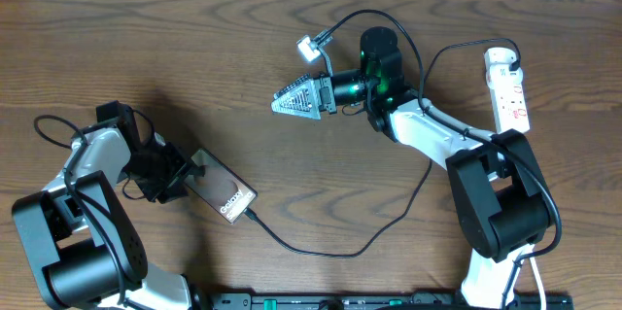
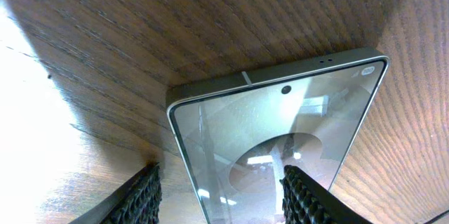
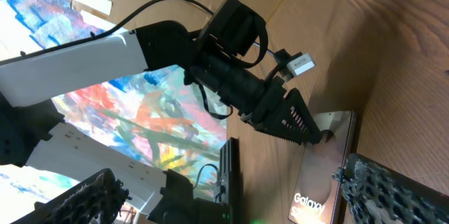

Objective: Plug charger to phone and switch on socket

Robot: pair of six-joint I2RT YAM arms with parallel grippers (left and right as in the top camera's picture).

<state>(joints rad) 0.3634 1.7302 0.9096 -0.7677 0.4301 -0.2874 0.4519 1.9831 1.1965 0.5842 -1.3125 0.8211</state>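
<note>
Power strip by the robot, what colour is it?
The power strip is white with small red marks, best seen overhead.

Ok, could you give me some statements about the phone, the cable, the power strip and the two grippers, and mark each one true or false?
1. The phone lies flat on the table, next to the left gripper. True.
2. The right gripper holds the charger cable. False: it is open and empty, and the cable lies on the table.
3. The power strip is beside the left arm. False: it lies at the far side, beside the right arm.
4. The charger cable reaches the phone's short end. True.
5. The left gripper's fingers are pressed together. False: they stand apart, astride the phone's long edge.
</note>
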